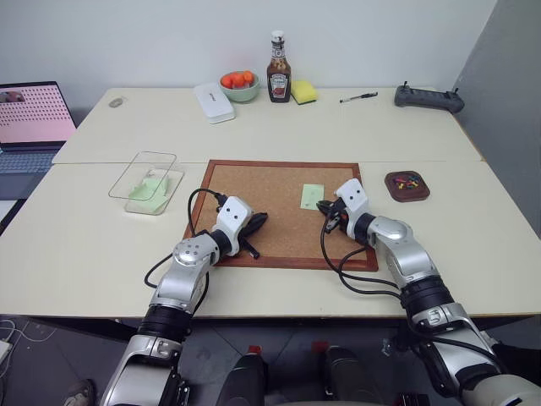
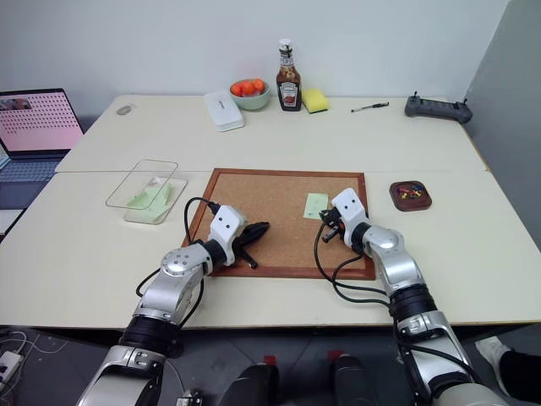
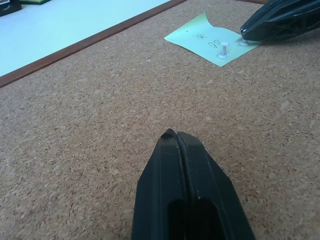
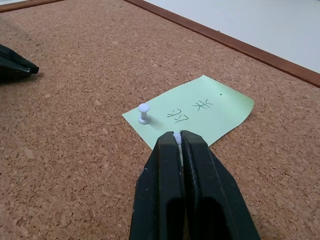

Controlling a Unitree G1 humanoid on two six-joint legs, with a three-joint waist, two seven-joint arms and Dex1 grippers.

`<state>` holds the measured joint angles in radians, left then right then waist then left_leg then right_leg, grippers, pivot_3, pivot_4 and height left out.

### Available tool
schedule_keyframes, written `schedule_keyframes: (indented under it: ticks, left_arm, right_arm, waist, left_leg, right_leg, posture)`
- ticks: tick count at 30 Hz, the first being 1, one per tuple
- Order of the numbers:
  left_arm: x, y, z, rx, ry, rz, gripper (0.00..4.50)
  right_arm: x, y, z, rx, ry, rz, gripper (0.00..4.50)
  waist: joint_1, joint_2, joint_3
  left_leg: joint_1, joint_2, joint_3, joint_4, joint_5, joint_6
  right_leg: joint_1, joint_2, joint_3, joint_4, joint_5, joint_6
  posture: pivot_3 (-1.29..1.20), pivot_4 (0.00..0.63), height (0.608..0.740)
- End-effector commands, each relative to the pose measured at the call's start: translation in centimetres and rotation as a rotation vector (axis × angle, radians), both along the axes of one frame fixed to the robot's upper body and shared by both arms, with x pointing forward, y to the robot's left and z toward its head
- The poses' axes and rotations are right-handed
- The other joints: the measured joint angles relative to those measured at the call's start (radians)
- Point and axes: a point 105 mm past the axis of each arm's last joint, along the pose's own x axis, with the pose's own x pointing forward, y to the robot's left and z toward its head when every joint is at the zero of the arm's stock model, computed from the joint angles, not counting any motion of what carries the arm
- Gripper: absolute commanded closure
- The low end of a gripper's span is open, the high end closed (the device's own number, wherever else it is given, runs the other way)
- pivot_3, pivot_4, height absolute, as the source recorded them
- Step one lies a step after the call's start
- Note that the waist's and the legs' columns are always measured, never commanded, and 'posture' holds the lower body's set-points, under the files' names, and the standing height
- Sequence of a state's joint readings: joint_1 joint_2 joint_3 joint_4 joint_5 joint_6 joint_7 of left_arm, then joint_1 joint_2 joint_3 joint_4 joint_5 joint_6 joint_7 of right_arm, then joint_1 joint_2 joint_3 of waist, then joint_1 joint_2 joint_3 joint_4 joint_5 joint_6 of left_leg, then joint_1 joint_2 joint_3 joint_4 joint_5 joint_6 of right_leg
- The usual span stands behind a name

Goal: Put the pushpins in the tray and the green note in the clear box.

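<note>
A white pushpin (image 4: 176,135) is pinched by the right gripper (image 4: 180,136) at the green note (image 4: 192,114)'s six-o'clock corner (left gripper (image 3: 176,135) pressed together, empty); a straight pull is called for.

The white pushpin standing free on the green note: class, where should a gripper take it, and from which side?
Grip the white pushpin by its narrow waist under the rounded head, coming along the cork board from the open side away from the right gripper. It stands upright in the green note, so a straight pull upward should likely free it.
</note>
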<state>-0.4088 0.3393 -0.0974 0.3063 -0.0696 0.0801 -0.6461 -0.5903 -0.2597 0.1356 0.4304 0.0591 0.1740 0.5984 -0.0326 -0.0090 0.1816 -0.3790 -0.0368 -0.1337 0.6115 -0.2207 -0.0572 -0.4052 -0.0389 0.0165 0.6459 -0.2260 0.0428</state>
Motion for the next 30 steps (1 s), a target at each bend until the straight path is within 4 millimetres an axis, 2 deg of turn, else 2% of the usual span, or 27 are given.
schedule_keyframes:
  ticks: [1, 5, 14, 18, 23, 26, 30]
  left_arm:
    - [-0.5, 0.1, -1.7, 0.024, 0.057, 0.002, 4.5]
    - [-0.6, 0.0, -1.8, 0.025, 0.06, 0.0, 4.5]
    - [-0.6, -0.1, -1.9, 0.032, 0.061, -0.004, 4.5]
    - [-0.7, -0.1, -1.9, 0.034, 0.063, -0.006, 4.5]
    - [-0.7, 0.0, -1.9, 0.034, 0.062, -0.003, 4.5]
    - [-0.7, 0.0, -2.0, 0.034, 0.063, -0.001, 4.5]
    - [-0.7, -0.1, -2.0, 0.034, 0.064, -0.005, 4.5]
  right_arm:
    - [-0.6, 1.1, 3.2, 0.069, -0.11, 0.07, 4.49]
    - [-1.0, 1.4, 4.3, 0.101, -0.144, 0.086, 4.49]
    - [-1.4, 1.7, 4.9, 0.118, -0.152, 0.096, 4.49]
    - [-1.2, 1.1, 5.4, 0.125, -0.167, 0.067, 4.49]
    - [-0.5, -2.6, 6.8, 0.037, -0.245, -0.024, 4.49]
    - [0.0, -5.7, 6.9, -0.111, -0.295, -0.095, 4.49]
    - [1.3, -11.6, 6.8, -0.419, -0.358, -0.263, 4.49]
  waist:
    - [0.0, 0.0, 0.0]
    - [0.0, 0.0, 0.0]
    - [0.0, 0.0, 0.0]
    - [0.0, 0.0, 0.0]
    - [0.001, 0.0, 0.0]
    - [0.002, 0.0, 0.0]
    - [0.002, 0.0, 0.0]
  left_leg:
    - [0.0, 0.0, 0.0, 0.0, 0.0, 0.0]
    - [0.0, 0.0, 0.0, 0.0, 0.0, 0.0]
    - [0.0, 0.0, 0.0, 0.0, 0.0, 0.0]
    - [0.0, 0.0, 0.0, 0.0, 0.0, 0.0]
    - [0.0, 0.0, 0.0, 0.0, 0.0, 0.0]
    - [0.0, 0.0, 0.0, 0.0, 0.0, 0.0]
    - [0.0, -0.001, 0.001, 0.0, 0.0, 0.0]
  right_leg:
    - [0.0, 0.0, 0.0, 0.0, 0.0, 0.0]
    - [0.0, 0.0, 0.0, 0.0, 0.0, 0.0]
    - [0.0, 0.0, 0.0, 0.0, 0.0, 0.0]
    - [0.0, 0.0, 0.0, 0.0, 0.0, 0.0]
    - [0.0, 0.0, 0.0, 0.0, 0.0, 0.0]
    - [0.0, 0.0, 0.0, 0.0, 0.0, 0.0]
    - [0.0, -0.001, 0.0, -0.001, 0.0, 0.0]
  posture:
    - [0.0, 0.15, 0.74]
    - [0.0, 0.15, 0.74]
    - [0.0, 0.15, 0.74]
    - [0.0, 0.15, 0.74]
    - [0.0, 0.15, 0.74]
    - [0.0, 0.15, 0.74]
    - [0.0, 0.15, 0.74]
